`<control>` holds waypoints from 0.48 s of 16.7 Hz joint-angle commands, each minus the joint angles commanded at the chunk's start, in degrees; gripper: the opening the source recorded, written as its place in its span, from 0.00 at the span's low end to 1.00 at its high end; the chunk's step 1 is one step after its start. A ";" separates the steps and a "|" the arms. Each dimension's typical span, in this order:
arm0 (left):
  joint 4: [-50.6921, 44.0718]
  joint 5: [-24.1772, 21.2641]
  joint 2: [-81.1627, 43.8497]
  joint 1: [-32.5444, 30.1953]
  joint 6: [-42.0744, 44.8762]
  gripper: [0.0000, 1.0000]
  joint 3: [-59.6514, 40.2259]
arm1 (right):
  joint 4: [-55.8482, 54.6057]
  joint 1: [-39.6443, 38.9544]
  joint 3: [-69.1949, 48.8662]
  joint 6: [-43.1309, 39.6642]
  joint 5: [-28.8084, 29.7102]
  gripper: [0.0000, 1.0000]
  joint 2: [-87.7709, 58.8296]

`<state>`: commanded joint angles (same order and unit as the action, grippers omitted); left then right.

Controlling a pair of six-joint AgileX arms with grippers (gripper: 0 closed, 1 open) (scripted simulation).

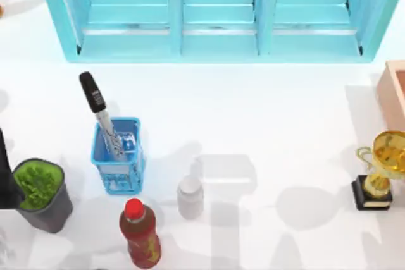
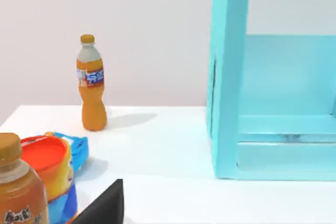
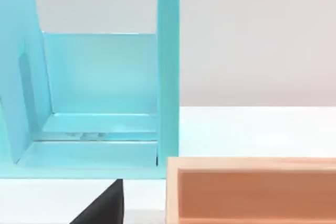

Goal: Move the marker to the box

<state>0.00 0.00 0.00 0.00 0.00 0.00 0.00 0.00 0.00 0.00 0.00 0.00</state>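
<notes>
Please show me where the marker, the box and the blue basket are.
marker (image 1: 92,91): top view, on its black cap.
box (image 1: 393,90): top view, on its salmon wall.
blue basket (image 1: 119,170): top view, on its front lattice wall.

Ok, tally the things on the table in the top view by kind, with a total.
Markers: 1, the marker leaning in the basket
Baskets: 1, the basket
Bottles: 2, red-capped bottle, white bottle
Plant pots: 1, the pot
Trophies: 1, the trophy
Shelf units: 1, the shelf
Boxes: 1, the box
Total: 8
</notes>
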 joint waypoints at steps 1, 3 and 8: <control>0.00 0.00 0.00 0.00 0.00 1.00 0.00 | 0.00 0.00 0.00 0.00 0.00 1.00 0.00; 0.00 0.00 0.00 0.00 0.00 1.00 0.00 | -0.06 -0.45 -0.44 0.05 -0.04 1.00 -0.61; 0.00 0.00 0.00 0.00 0.00 1.00 0.00 | -1.46 -7.97 -8.50 1.22 -0.35 1.00 -12.71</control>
<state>0.00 0.00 0.00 0.00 0.00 0.00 -1.46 -7.97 -8.50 1.22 -0.35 -12.71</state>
